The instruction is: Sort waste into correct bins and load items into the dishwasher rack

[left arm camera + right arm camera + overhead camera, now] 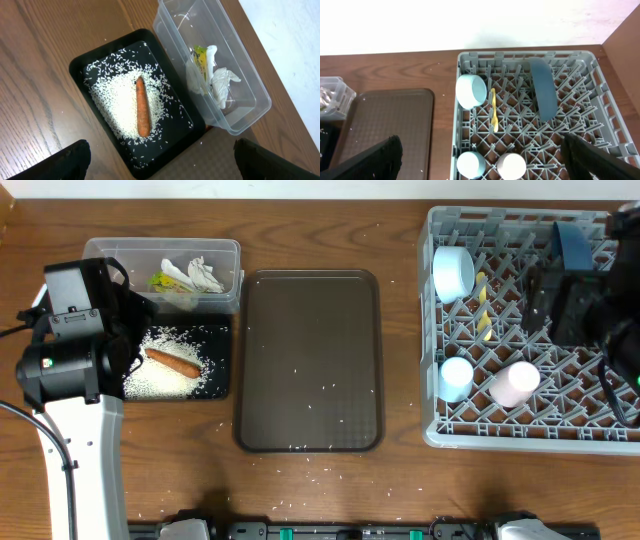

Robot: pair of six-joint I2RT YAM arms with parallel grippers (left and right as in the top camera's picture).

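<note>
The black tray (pixel 80 65) holds a heap of white rice (pixel 120 107) with the orange carrot stick (pixel 142 107) lying on it. Beside it the clear tub (pixel 252 92) holds crumpled white tissue (pixel 220 82) and a yellow-green scrap (pixel 201 59). My left gripper (pixel 162 167) hangs open and empty above the tray's near corner. The grey rack (pixel 454 125) carries the white bowl (pixel 471 91), pale yellow spoon (pixel 493 111), dark blue plate (pixel 542 95), light blue cup (pixel 471 164) and pink cup (pixel 511 166). My right gripper (pixel 482 162) is open and empty above the rack's back right part.
A large dark brown serving tray (pixel 308 360) lies between the bins and the rack (pixel 432 330), with a few rice grains on it. Loose grains dot the wood near the table's front edge (pixel 300 480). The left arm (pixel 65 350) covers the tray's left side.
</note>
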